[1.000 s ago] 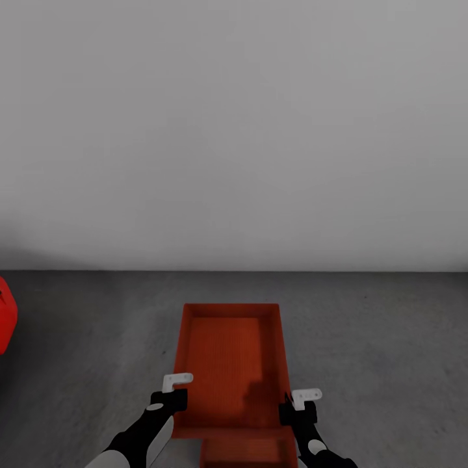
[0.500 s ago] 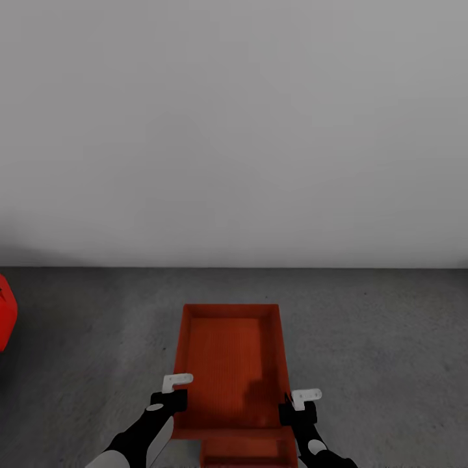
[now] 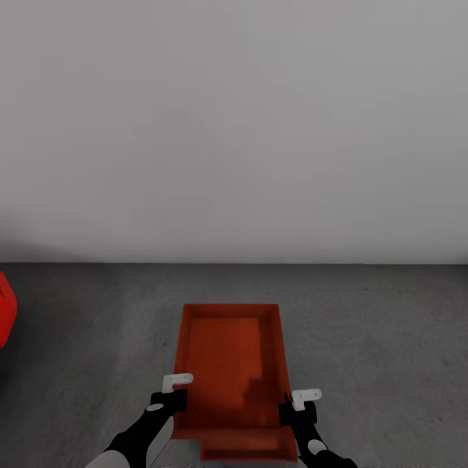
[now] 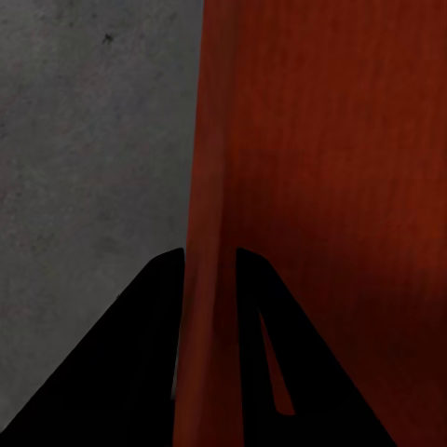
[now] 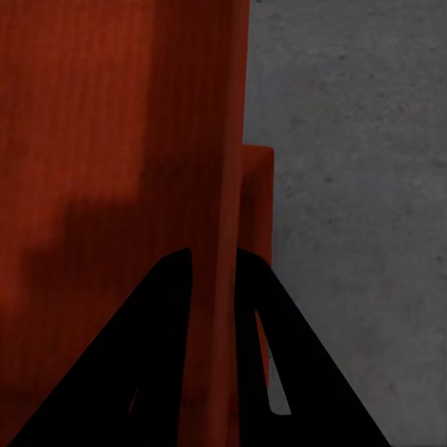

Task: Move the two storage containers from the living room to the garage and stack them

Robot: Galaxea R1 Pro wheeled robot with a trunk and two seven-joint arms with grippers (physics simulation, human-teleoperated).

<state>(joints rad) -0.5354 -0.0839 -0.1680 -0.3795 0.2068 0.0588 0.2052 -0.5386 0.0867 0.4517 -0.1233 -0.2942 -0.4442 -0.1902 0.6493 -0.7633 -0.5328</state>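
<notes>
— Where do we stand?
— In the garage. Our left gripper pinches the held container's left wall, our right gripper its right wall, above the second container on the floor. Stacking remains.
— Any labels?
— None we can read.

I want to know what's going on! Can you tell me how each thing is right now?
Upper storage container: held level, open-top, empty.
Lower storage container: beneath it, mostly hidden.
Left gripper: jaws clamped on the left wall.
Right gripper: jaws clamped on the right wall.
Red car: parked at the left edge.
</notes>
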